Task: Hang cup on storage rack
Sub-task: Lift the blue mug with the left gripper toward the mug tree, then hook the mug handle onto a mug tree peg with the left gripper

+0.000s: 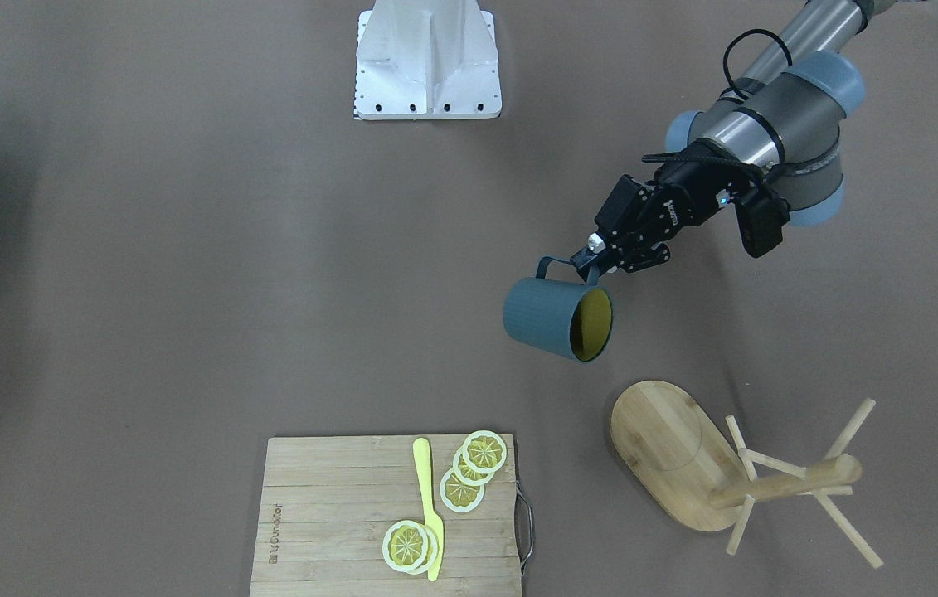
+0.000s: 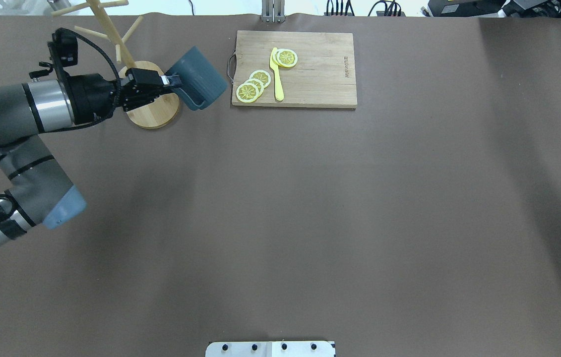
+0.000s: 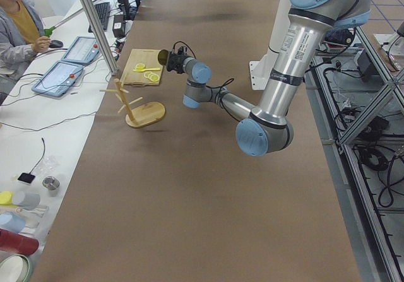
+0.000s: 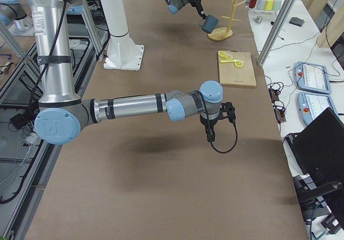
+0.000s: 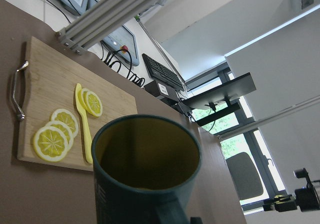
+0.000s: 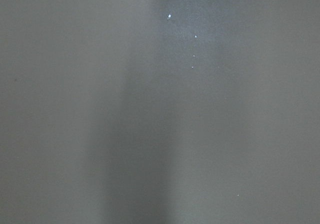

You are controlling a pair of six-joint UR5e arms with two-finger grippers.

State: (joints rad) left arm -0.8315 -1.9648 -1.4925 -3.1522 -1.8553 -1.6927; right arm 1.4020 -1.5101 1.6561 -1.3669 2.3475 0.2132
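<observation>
A: Where is the cup found, and by what is it held?

B: The cup (image 1: pixel 556 319) is carried in the air by the left gripper (image 1: pixel 593 265). The jaws are drawn nearly together on the handle side of the cup, close to the rim. Whether the handle itself or the wall beside it is pinched cannot be made out. The cup is tilted on its side, with the yellowish mouth turned sideways. In the overhead view it is seen left of centre near the far edge of the table, between the storage rack (image 1: pixel 709 473) and the cutting board (image 1: pixel 336 514), and apart from every peg.

A: And the other claw?

B: The right gripper (image 4: pixel 209 138) is shown only from the side, well apart from the rack. Whether it is open or closed cannot be told.

A: How is the cup expected to handle?

B: It is judged to be hard and stiff, probably ceramic, so not light, and it could be chipped if knocked against the post. Some friction is given by the ribbed wall, but the surface looks smooth. As it is held at one edge only, the weight hangs away from the jaws, and a turning in the grasp is to be feared.

A: Where should it be taken hold of?

B: The loop must be left free for a peg, so a hold on the rim beside the handle is judged suitable. The rack seems light and could be pushed or tipped, so the peg should be met gently
</observation>
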